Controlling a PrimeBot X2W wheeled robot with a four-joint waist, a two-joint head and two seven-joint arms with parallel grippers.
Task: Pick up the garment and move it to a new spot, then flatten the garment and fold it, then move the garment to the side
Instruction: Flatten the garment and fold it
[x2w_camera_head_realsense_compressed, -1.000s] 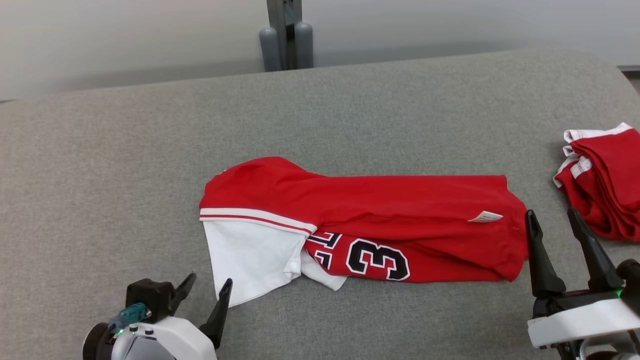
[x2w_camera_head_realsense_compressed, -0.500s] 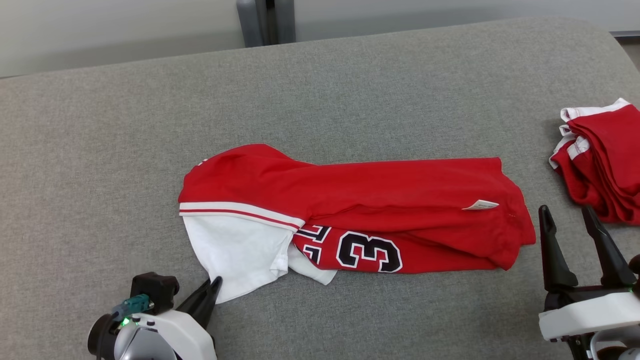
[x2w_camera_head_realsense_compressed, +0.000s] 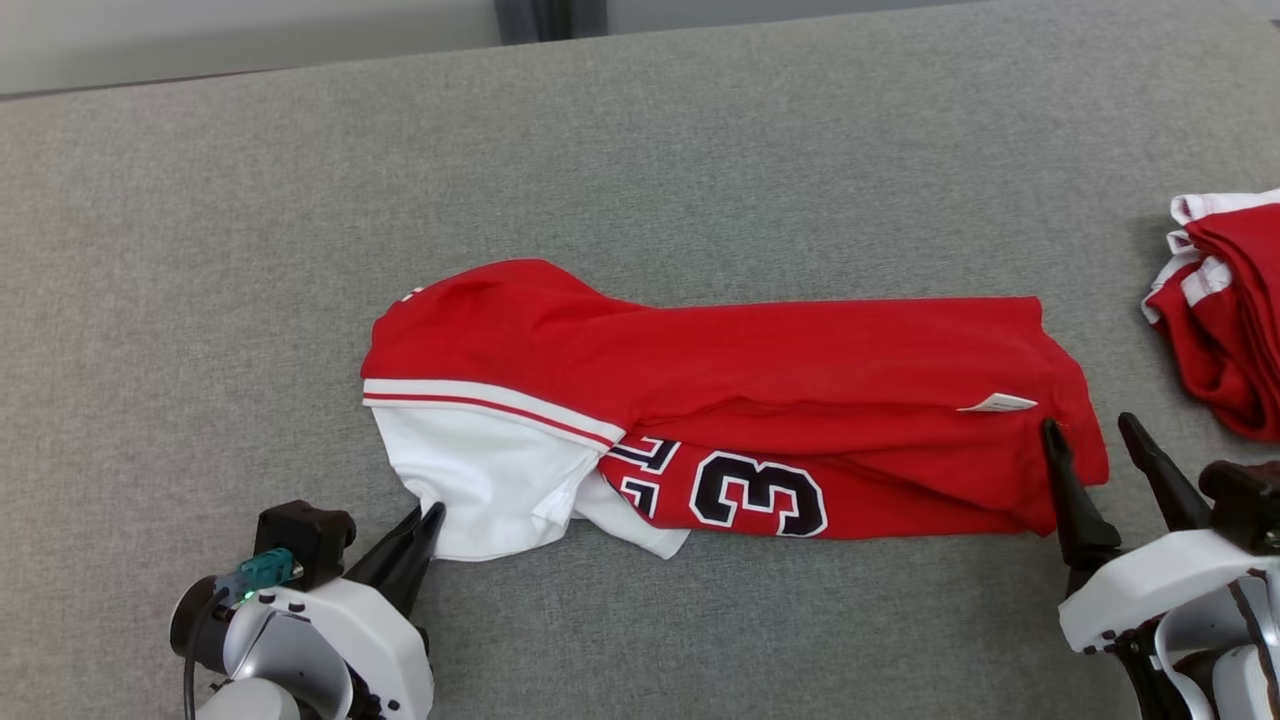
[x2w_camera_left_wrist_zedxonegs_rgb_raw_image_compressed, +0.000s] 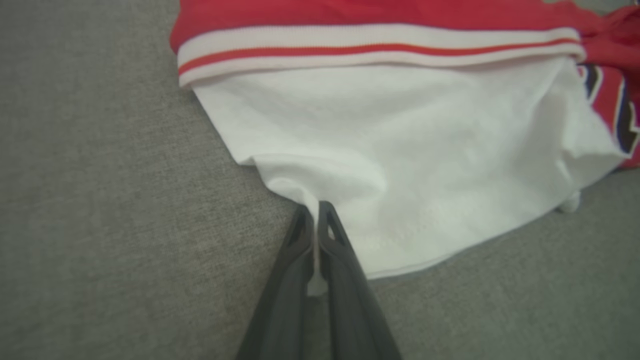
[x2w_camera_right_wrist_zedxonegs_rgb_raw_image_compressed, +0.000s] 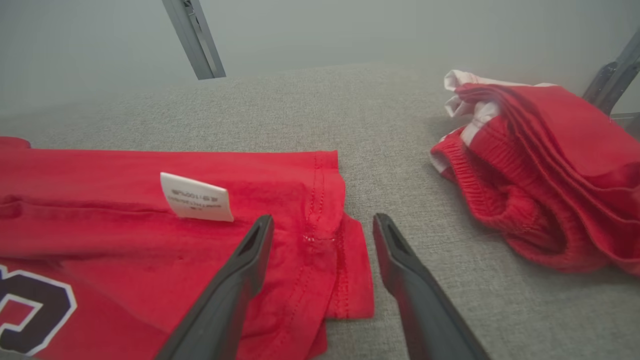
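Red knit jersey (x2w_camera_head_realsense_compressed: 760, 380) with white-and-red striped trim and black-and-white numerals. It lies folded lengthwise on the grey woven surface (x2w_camera_head_realsense_compressed: 700, 150), spanning from the left gripper (x2w_camera_head_realsense_compressed: 425, 520) to the right gripper (x2w_camera_head_realsense_compressed: 1090, 425).

Handling (judgement): light, limp, not fragile. It will sag between 2 holds, and the stacked layers may slide or peel apart. Best taken at the end corners, catching every layer.

Left gripper: fingers pressed together, pinching the near corner of the white panel (x2w_camera_left_wrist_zedxonegs_rgb_raw_image_compressed: 400, 165); a sliver of white shows between the fingers in the left wrist view (x2w_camera_left_wrist_zedxonegs_rgb_raw_image_compressed: 315, 210).

Right gripper: fingers spread, straddling the hemmed red corner (x2w_camera_right_wrist_zedxonegs_rgb_raw_image_compressed: 322, 220), 1 finger over cloth and 1 over bare surface. Contact cannot be told.

A small white care label (x2w_camera_right_wrist_zedxonegs_rgb_raw_image_compressed: 196, 197) sits just beyond its left finger. A heap of red and white garments (x2w_camera_right_wrist_zedxonegs_rgb_raw_image_compressed: 540, 165) lies off to its right, apart from the jersey.

Unclear:
- Numerals partly tucked under the fold; only a 3 reads.
- Layer count in the pinch.
- Label print too small to read.
- Heap cut off at the frame edge.
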